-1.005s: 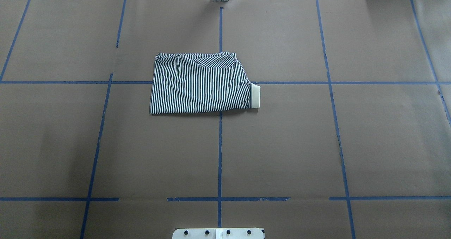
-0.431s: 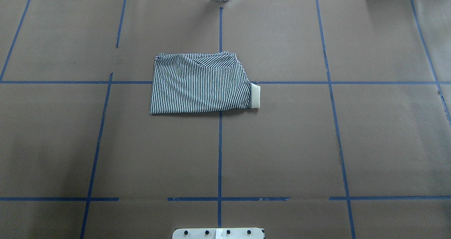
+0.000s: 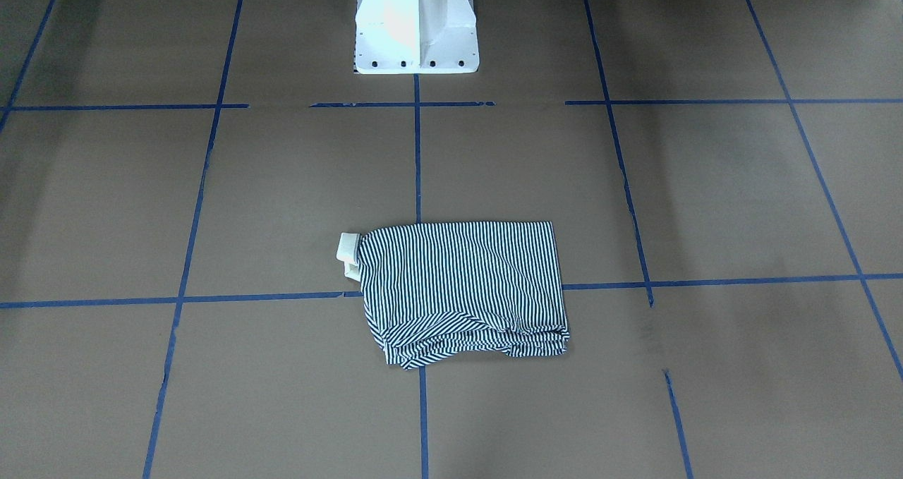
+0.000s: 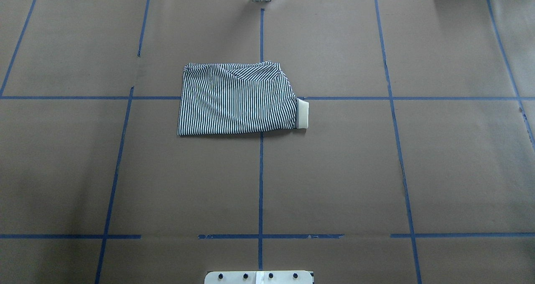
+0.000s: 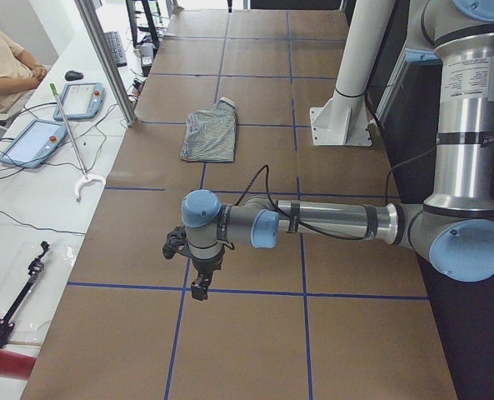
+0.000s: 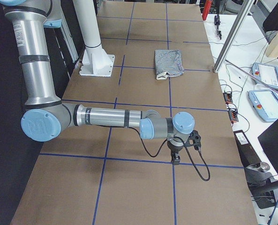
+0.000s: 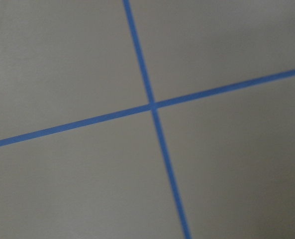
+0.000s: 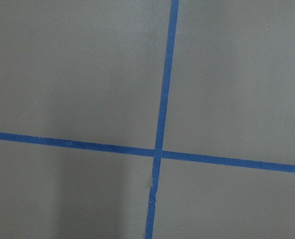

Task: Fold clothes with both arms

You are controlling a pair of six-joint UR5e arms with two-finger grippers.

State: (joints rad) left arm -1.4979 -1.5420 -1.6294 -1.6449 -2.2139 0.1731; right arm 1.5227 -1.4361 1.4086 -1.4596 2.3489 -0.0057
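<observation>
The striped polo shirt [image 4: 238, 100] lies folded into a compact rectangle on the brown table, a little left of the centre line. Its cream collar [image 4: 302, 114] sticks out on its right side. It also shows in the front view [image 3: 465, 288], with the collar [image 3: 347, 253] on the left there. Neither arm shows in the overhead or front views. In the exterior left view my left gripper [image 5: 198, 287] hangs over a tape cross, far from the shirt [image 5: 209, 137]. In the exterior right view my right gripper [image 6: 176, 159] does likewise, far from the shirt [image 6: 169, 63]. I cannot tell whether either is open or shut.
The white pedestal base [image 3: 416, 27] stands at the robot's edge of the table. Blue tape lines [image 4: 261, 183] grid the brown paper. Both wrist views show only a tape cross [image 7: 152, 105] [image 8: 158, 152]. Teach pendants [image 5: 34, 142] and cables lie on the side bench.
</observation>
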